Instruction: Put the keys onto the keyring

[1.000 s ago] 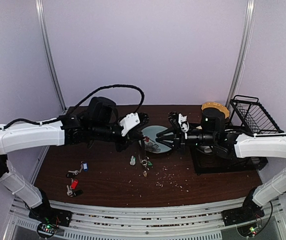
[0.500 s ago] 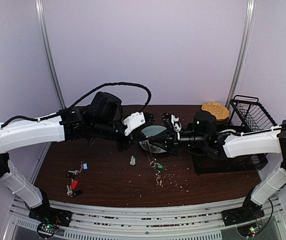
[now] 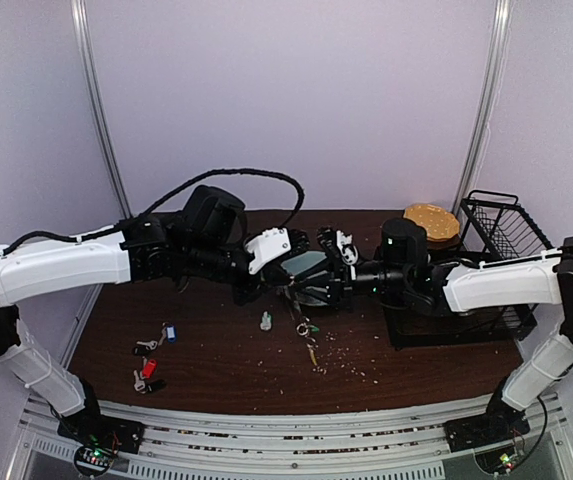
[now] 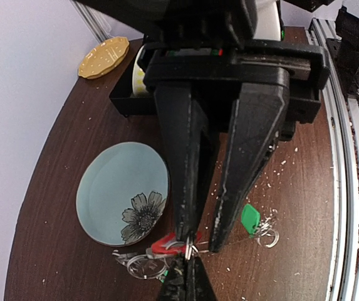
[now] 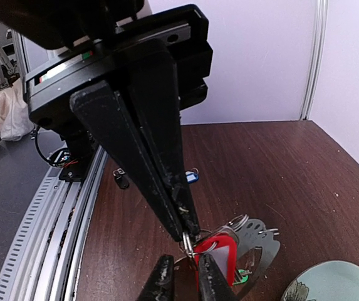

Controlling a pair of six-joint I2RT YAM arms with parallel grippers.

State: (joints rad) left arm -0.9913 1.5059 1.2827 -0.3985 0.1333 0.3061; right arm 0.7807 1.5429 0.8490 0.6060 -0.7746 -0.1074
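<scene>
**Both grippers meet on the keyring, key bunch hanging under them**

Right wrist cam: right gripper is at 6 o'clock with its jaws narrow and a small gap showing. The thin grey wire of the keyring runs up through that gap; can't tell if the pads touch it. The red-tagged key sits just behind the 3 o'clock finger, with silver key blades beyond it. Left gripper comes in from 12 o'clock, jaws fully closed, tips pinching the wire.

Left wrist cam shows what that view hides:
- The green-tagged key is at 3 o'clock of the jaws, with a small split ring just beside it.
- The pale flower-print plate is at 10 o'clock.
- A yellow plate is far off at 11.

Only the top cam gives the layout:
- The hanging bunch dangles at 6 o'clock of the fingertips; can't tell if its lowest piece reaches the table.
- A small green-edged key tag lies near it at 9 o'clock.
- A blue-tagged key and a second red-tagged key lie well apart at 8 o'clock, off the ring.
</scene>
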